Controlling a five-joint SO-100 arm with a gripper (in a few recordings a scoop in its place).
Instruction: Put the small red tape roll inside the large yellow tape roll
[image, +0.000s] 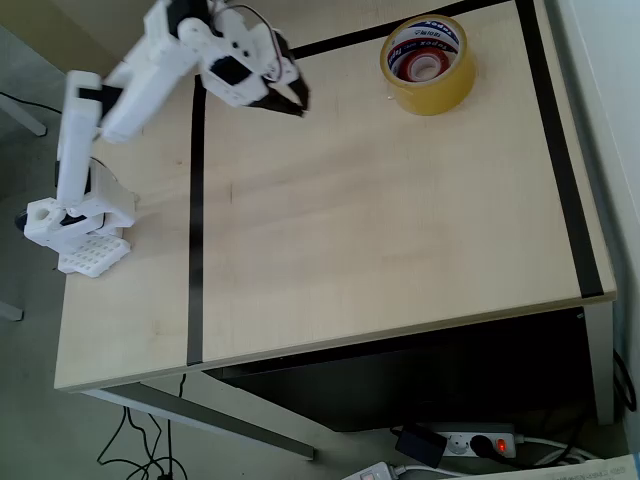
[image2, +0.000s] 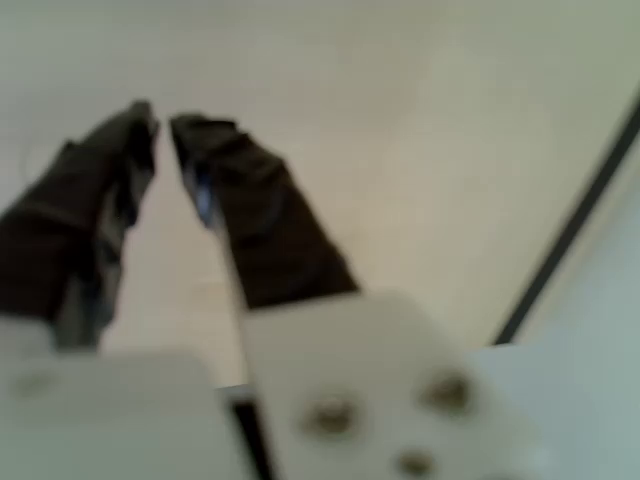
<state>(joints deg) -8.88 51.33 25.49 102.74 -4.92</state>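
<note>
The large yellow tape roll (image: 441, 92) lies flat at the far right of the table in the overhead view. The small red tape roll (image: 411, 66) sits inside its white printed core. My gripper (image: 297, 101) hangs well to the left of both rolls, above bare tabletop. In the wrist view the dark fingers (image2: 260, 220) meet almost tip to tip, so the gripper (image2: 162, 125) is shut with nothing between them. Only pale wood lies beneath it.
Black tape lines (image: 195, 230) mark a rectangle on the wooden table (image: 380, 250). The arm's white base (image: 75, 225) is clamped at the left edge. The table's front edge runs along the bottom, with a power strip (image: 480, 442) on the floor below.
</note>
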